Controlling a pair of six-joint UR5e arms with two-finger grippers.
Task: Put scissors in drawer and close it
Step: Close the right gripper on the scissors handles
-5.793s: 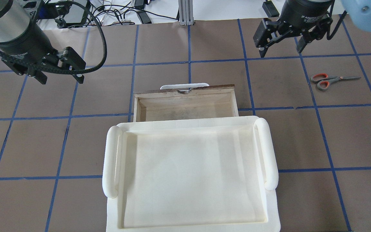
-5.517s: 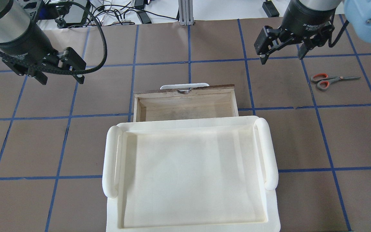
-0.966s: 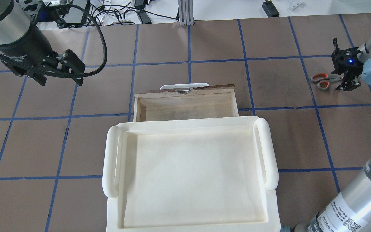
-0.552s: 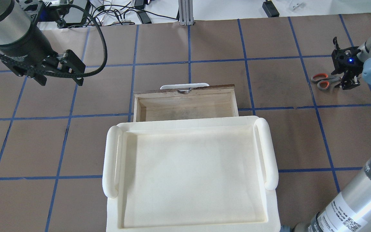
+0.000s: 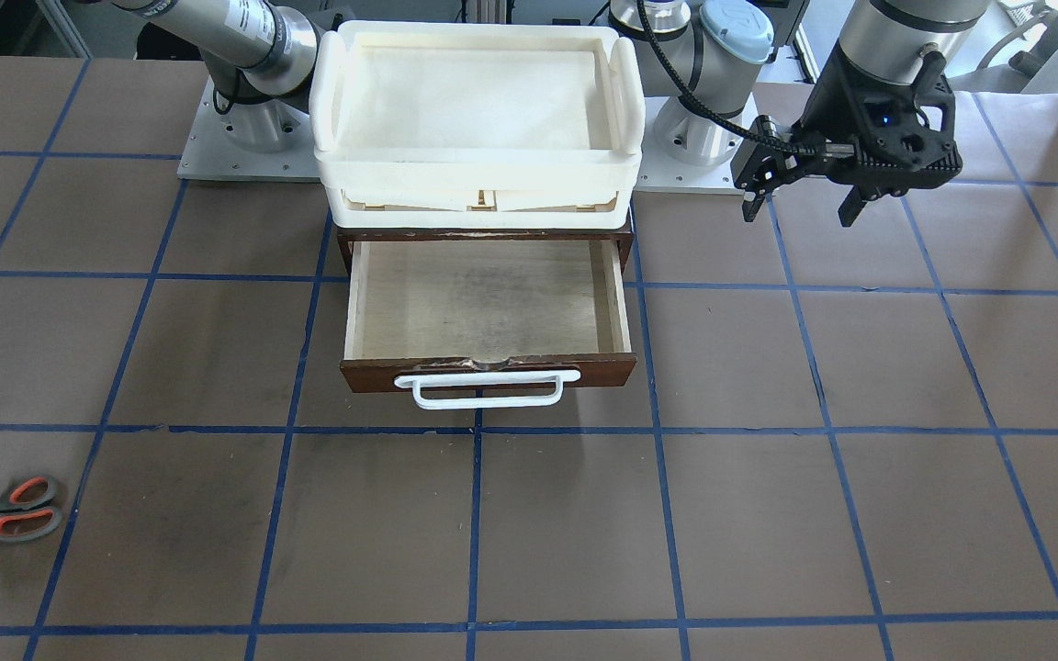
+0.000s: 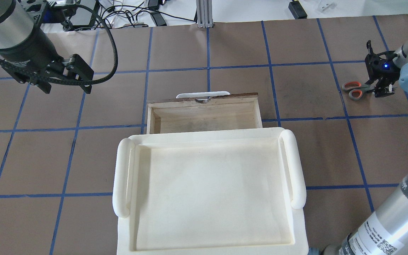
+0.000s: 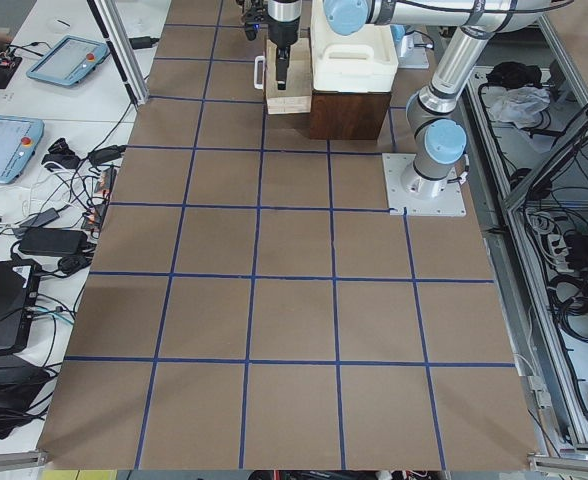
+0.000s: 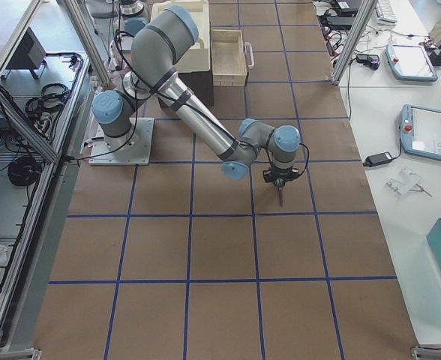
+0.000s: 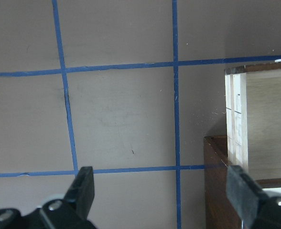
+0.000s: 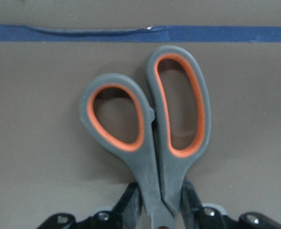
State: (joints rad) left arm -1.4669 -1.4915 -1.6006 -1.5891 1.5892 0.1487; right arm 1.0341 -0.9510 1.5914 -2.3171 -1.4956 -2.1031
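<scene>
Scissors [image 10: 147,138]: lying flat on the bench [image 6: 225,46], far out on the robot's right, well apart from the drawer [image 5: 492,372]. Right claw [image 10: 160,210]: reaching down over them, its fingers [image 10: 131,202] clenching on the shank just behind the orange-lined loops, one on each side. Drawer: standing pulled out beneath the cream tray [image 5: 478,165], its pale interior showing. Left claw [image 5: 800,207]: hanging above the bench beside the drawer's left end, jaws spread, released.
</scene>
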